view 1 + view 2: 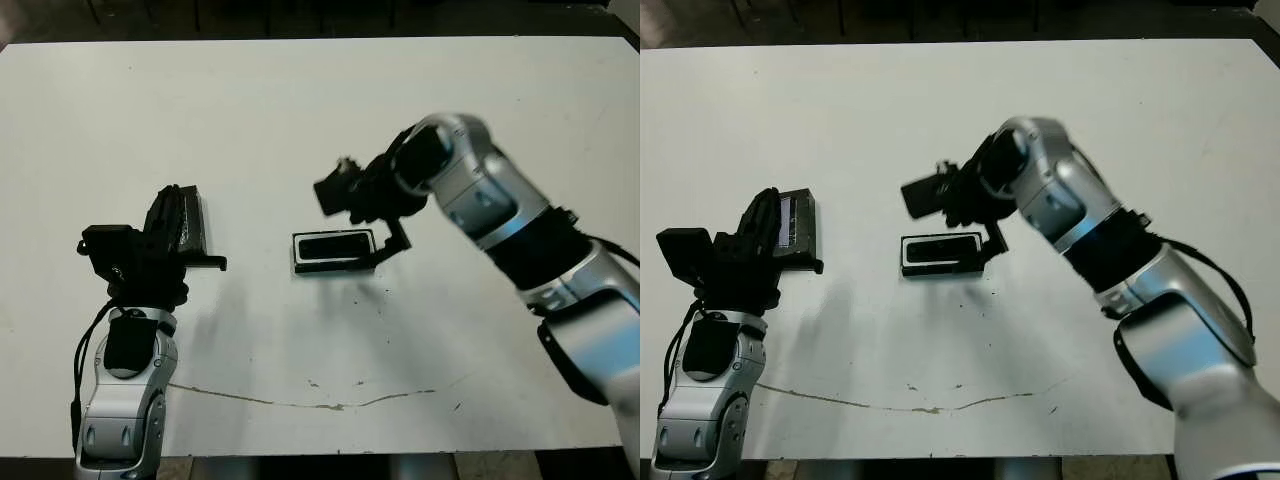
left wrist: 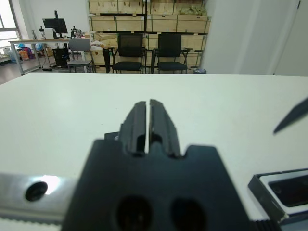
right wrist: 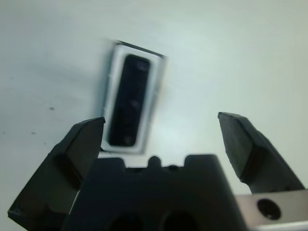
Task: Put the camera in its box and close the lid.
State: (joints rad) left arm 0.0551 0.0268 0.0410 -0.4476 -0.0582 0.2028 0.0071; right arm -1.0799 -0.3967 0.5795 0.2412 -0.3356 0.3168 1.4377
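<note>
We count one box, one camera and one lid. The camera lies inside the box's white lining, near the middle of the white table. The lid sits well to the left, uncovered box apart from it.

Our right gripper hangs just above and right of the box, arm bent in from the right, fingers spread wide and empty. Our left gripper reaches over the lid's near end, fingers pressed together; we cannot tell whether it touches the lid.

A thin crack line marks the table's near edge. Beyond the far edge stand chairs and shelves.
</note>
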